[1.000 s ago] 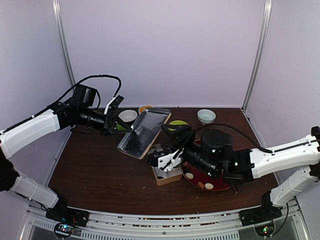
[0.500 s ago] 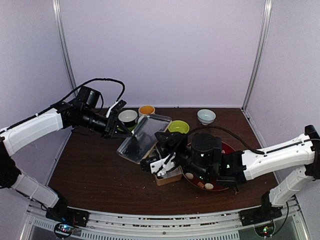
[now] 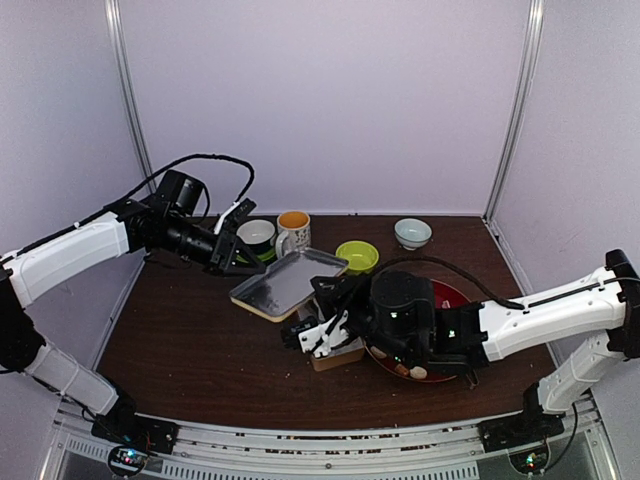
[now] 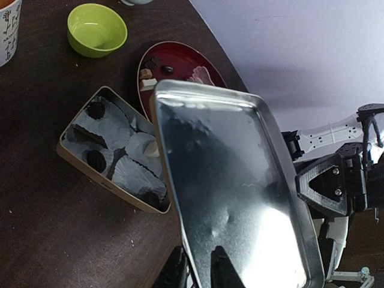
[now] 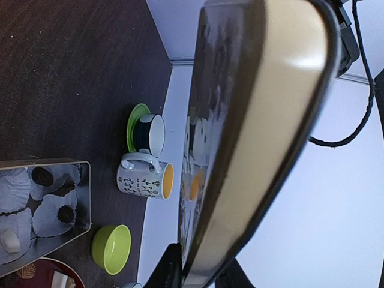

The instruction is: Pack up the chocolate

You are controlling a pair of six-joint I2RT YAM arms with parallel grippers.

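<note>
The left gripper (image 4: 199, 271) has its jaws slightly open about the left end of the metal lid (image 4: 240, 198), raised above the table. The right gripper (image 5: 201, 273) has its jaws narrow about the lid's near edge; I cannot tell whether they clamp it. The chocolate (image 4: 96, 161) lies partly in the open tin (image 4: 108, 183), partly on the red plate (image 4: 183, 55) just right of it.

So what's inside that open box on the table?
White paper cups, a few dark chocolates and one cream piece. In the left wrist view the lid hides part of the box, so anything under it cannot be seen.
</note>
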